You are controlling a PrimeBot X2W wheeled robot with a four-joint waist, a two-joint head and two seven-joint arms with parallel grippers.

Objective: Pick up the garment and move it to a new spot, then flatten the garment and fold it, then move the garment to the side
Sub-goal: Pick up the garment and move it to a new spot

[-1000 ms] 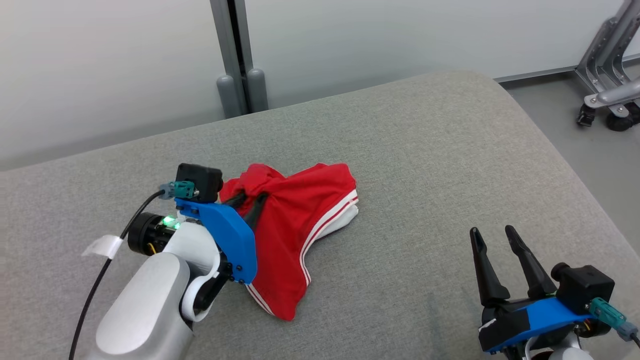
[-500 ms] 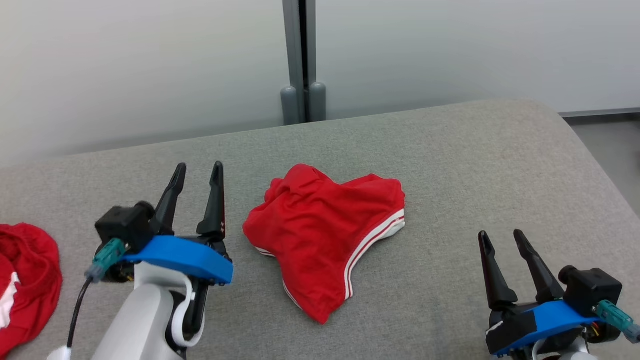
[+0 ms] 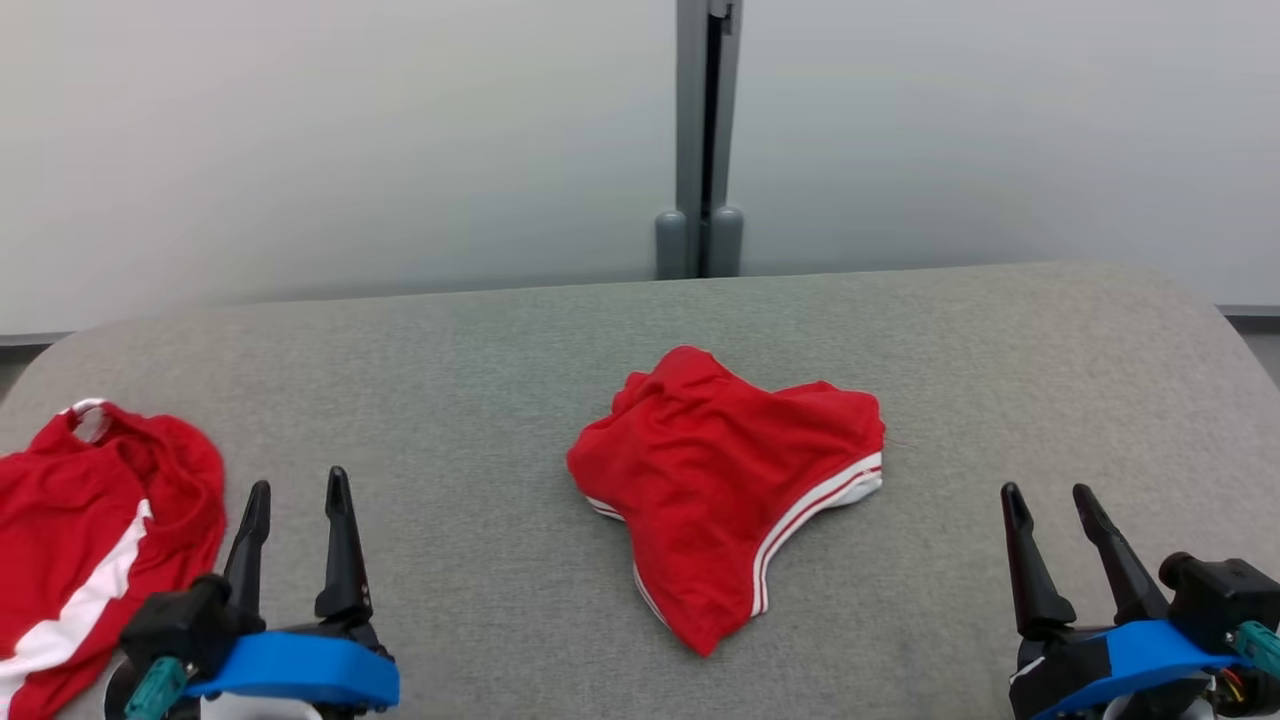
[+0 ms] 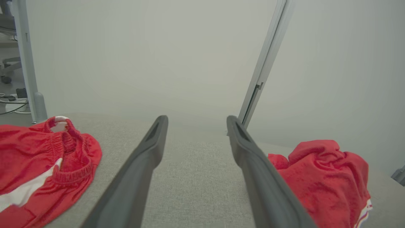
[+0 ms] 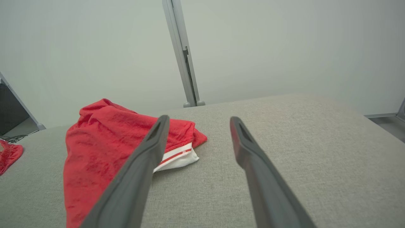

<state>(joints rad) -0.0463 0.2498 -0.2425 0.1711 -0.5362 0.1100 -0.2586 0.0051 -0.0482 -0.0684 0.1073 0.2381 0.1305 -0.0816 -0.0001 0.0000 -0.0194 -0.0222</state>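
Left hand released garment, right hand also spread, seemingly empty

Centre garment: red, with white edge stripes. Left garment: red, with a broad white band. Cushion: flecked grey.

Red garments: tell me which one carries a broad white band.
The left garment: a broad white band crosses it. The centre garment has thin white stripes along its hem instead.

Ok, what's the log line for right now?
left gripper: open, empty | right gripper: open, empty | middle red shorts: crumpled on grey cushion
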